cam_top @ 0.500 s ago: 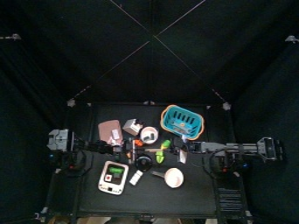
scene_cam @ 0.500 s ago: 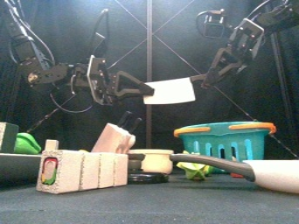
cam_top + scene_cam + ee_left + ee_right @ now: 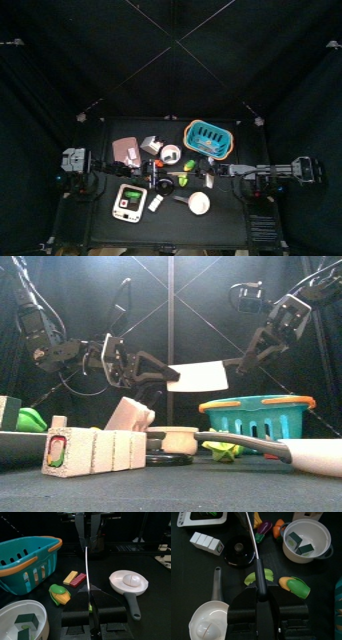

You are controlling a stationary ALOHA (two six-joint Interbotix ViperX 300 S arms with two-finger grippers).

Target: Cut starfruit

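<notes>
Knife: up in the air! The white-bladed knife (image 3: 198,377) hangs broadside over the middle of the desk (image 3: 160,492), held between the two arms.
Left hand: the left hand (image 3: 156,369) comes in from the left, and its jaws are pinched together on the blade's near end. From its wrist, the blade shows edge-on as a thin pale line.
Right hand: the right hand (image 3: 242,363) reaches down from the upper right, with its jaws closed tight around the dark handle.
Starfruit: the yellow-green starfruit (image 3: 251,577) lies on the desk right under the knife, well below it and untouched. From the front it peeks out behind the pan's handle.
Pan: the white pan (image 3: 315,456) sits at front right, with its long handle running left.
Basket: the teal basket (image 3: 261,414) stands behind the starfruit, on the right.
Pot: the white pot (image 3: 308,539) is near the fruit, with dark blocks inside.
Neighbour: a yellow-and-green piece (image 3: 296,586) lies just beside the starfruit.
</notes>
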